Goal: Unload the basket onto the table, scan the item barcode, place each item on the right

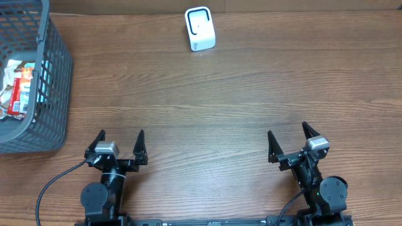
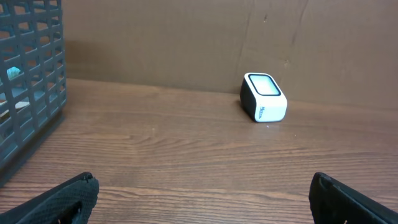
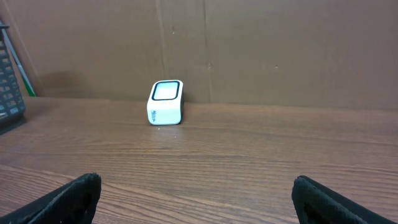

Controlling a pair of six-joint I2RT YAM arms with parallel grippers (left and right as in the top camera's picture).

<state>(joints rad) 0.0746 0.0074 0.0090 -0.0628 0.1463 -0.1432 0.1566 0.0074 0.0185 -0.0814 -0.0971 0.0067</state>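
A small white scanner (image 1: 200,29) with a dark-rimmed window stands at the back middle of the wooden table; the same scanner (image 2: 264,97) shows in the left wrist view, and the scanner (image 3: 166,102) in the right wrist view. Packaged items (image 1: 19,88), red and white, lie inside the grey basket (image 1: 55,75) at the left edge. My left gripper (image 1: 120,139) rests open at the front left with nothing between its fingers. At the front right my right gripper (image 1: 287,137) is open and holds nothing too. Both are far from the scanner.
The grey mesh basket (image 2: 28,81) rises at the left of the left wrist view. A brown cardboard wall (image 3: 249,43) closes off the table's back edge. Bare wood lies between the grippers and the scanner.
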